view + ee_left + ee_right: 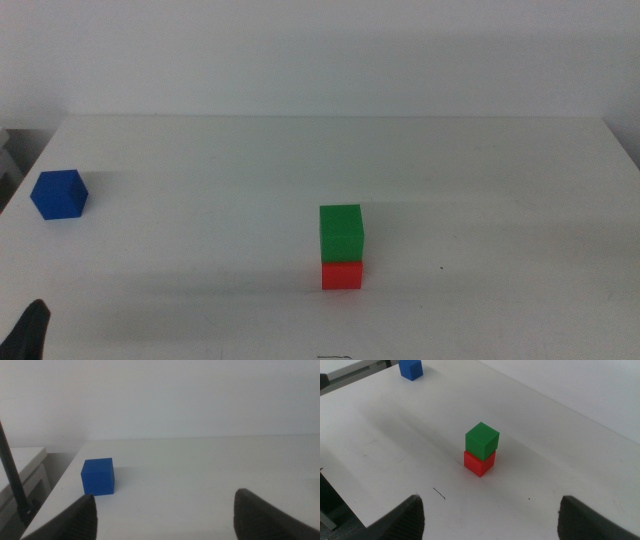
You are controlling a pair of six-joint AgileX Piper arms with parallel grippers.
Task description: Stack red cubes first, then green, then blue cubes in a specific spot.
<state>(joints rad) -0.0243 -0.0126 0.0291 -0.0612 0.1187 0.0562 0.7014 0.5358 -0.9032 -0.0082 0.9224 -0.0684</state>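
Cubes sit plain and matte in our middle view: the green cube (341,233) rests squarely on the red cube (342,275) near the front of the white counter (480,200), with the blue cube (59,194) well apart at the left edge. Our left gripper (162,512) shows wide-spread, empty jaws facing the blue cube. Our right gripper (490,512) likewise hangs wide open and empty, above the two-cube stack.
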